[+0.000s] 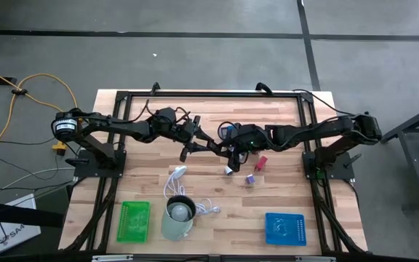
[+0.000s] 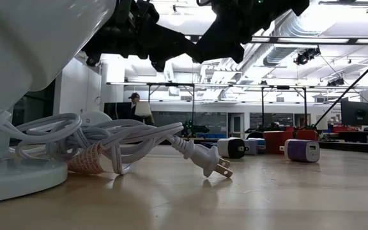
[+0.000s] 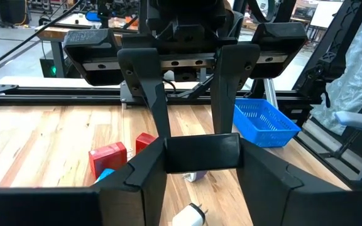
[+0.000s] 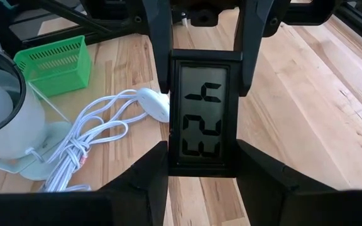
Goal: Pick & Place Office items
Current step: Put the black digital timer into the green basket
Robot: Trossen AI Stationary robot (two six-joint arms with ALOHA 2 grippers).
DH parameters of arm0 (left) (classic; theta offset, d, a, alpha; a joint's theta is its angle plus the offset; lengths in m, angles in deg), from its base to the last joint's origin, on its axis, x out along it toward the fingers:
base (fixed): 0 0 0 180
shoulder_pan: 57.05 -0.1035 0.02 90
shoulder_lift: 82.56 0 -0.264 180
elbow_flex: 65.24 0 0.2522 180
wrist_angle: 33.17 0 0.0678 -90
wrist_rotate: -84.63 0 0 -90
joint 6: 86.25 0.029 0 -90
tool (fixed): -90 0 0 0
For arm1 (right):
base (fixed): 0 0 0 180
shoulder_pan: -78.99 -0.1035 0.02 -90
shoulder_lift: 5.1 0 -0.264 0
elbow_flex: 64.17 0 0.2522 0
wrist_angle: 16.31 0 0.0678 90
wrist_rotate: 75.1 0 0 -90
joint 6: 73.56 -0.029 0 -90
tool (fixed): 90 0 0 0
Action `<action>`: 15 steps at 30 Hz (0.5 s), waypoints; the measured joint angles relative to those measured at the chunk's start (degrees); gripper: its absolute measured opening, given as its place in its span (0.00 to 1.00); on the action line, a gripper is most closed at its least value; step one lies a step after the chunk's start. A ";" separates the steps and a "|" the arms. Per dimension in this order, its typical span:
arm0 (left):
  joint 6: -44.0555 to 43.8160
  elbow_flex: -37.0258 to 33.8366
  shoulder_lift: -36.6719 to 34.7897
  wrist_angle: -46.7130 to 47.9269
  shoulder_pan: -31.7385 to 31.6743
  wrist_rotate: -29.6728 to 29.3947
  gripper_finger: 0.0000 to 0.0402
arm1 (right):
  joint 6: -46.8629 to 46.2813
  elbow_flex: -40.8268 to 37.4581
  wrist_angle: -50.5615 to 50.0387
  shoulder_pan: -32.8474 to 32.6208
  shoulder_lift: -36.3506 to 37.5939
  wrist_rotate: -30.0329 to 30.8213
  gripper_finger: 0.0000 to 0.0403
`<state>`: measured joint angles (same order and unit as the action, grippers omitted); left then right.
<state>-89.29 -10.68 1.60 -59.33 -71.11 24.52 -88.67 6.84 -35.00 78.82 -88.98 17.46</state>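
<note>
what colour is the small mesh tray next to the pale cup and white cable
Green; the small mesh tray shows best in the right wrist view, beside the pale cup.

We see a flat black digital clock (image 4: 203,113) with a grey display reading digits, held off the worktop (image 1: 282,124) between both claws at mid-table. Below it, small office items lie scattered right of centre: a red block (image 1: 262,161), a purple-and-white block (image 1: 250,178), a white piece (image 1: 228,169) and a blue piece (image 1: 226,132) farther back. From the left wrist we see two red blocks (image 3: 108,157) side by side, a cyan piece touching them.
</note>
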 joint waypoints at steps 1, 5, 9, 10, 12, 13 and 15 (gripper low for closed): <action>0.00 0.00 0.00 0.02 0.00 0.00 0.40 | 0.00 0.00 0.00 0.00 0.00 0.00 0.36; 0.00 0.00 0.00 0.00 0.00 0.00 0.40 | 0.00 0.00 0.00 0.00 0.00 -0.01 0.36; 0.00 0.00 0.00 0.00 0.00 0.02 0.40 | 0.00 0.00 0.00 0.00 0.00 -0.17 0.38; 0.00 0.00 0.00 0.00 0.01 0.06 0.40 | 0.00 0.00 0.02 0.00 0.00 -0.53 0.39; 0.05 0.00 0.00 0.00 0.02 0.12 0.40 | -0.06 0.00 0.04 0.00 0.00 -1.40 0.42; 0.09 0.00 0.00 0.00 0.02 0.10 0.41 | -0.04 0.00 0.06 -0.07 0.02 -1.45 0.43; 0.11 0.00 0.00 0.00 0.02 0.20 0.41 | -0.04 0.00 0.03 -0.30 0.02 -1.07 0.46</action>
<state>-89.19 -10.68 1.60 -59.33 -71.09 24.72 -88.71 6.84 -34.97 78.52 -88.96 16.38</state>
